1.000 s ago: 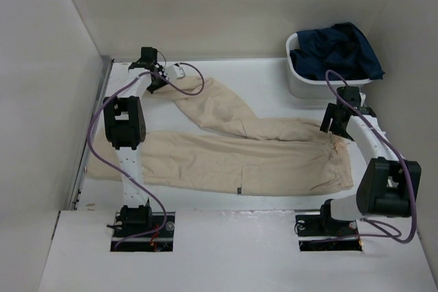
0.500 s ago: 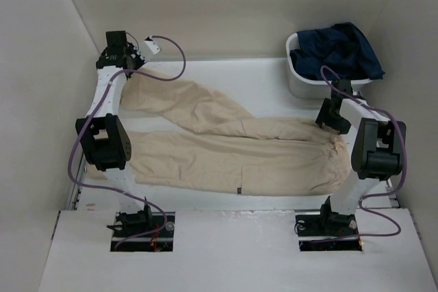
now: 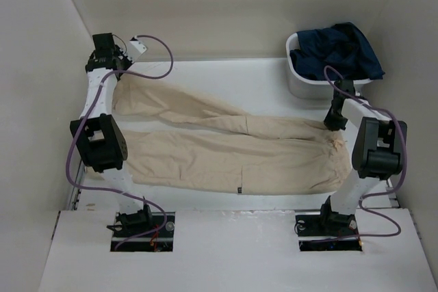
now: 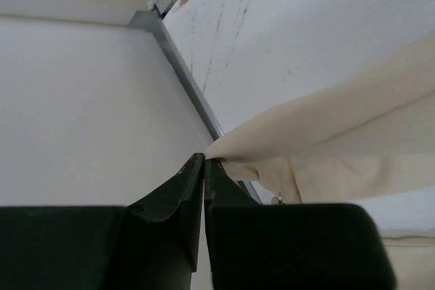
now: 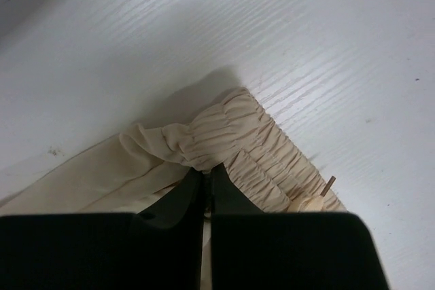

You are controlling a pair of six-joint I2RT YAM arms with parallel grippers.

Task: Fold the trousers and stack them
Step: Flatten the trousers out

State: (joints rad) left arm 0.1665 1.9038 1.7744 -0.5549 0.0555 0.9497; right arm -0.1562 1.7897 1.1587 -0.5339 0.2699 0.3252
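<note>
Top external showed me the beige trousers spread across the table; my left gripper was clamped on a leg cuff at the far-left corner, right gripper pinching the waistband.

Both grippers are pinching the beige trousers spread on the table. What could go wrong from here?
The left gripper pinches only a thin edge of the leg hem at its very tips, so the hem may slip if pulled tighter. It sits close to the side wall, so moving further out could hit it. The right gripper holds a bunched bit of waistband, which may fold unevenly.
</note>
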